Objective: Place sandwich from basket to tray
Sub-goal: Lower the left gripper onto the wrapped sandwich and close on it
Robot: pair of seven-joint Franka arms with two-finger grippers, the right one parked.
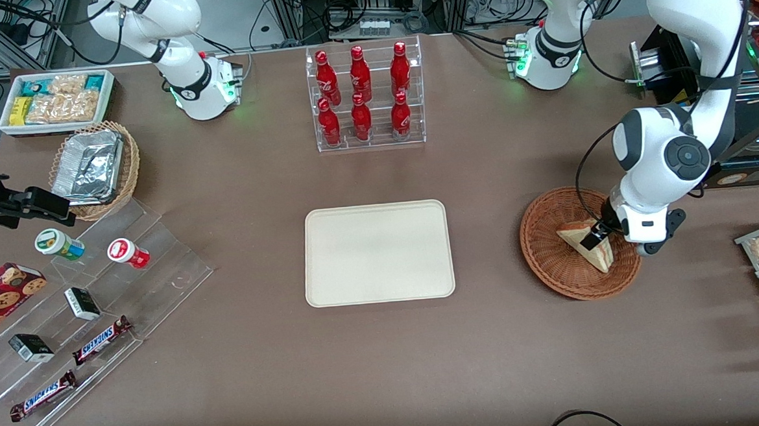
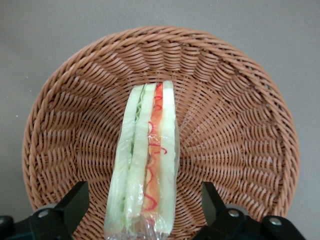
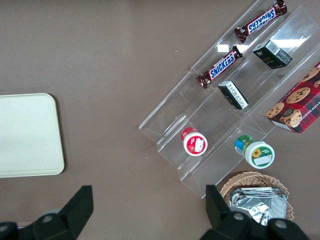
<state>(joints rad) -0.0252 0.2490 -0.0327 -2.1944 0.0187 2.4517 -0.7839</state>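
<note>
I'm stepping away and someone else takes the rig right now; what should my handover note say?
Gripper: down in the basket, fingers open either side of the sandwich, not closed on it.
Sandwich: in the basket at the working arm's end, standing on edge, filling stripe up.
Tray: mid-table, nothing on it.
Done: approach to the sandwich.
Left: close, lift, carry to the tray, release.

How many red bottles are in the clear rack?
6 red bottles, all in the clear rack: three on the upper tier, three on the lower tier. None look hidden. The end effector is at the sandwich, fingers open.
</note>
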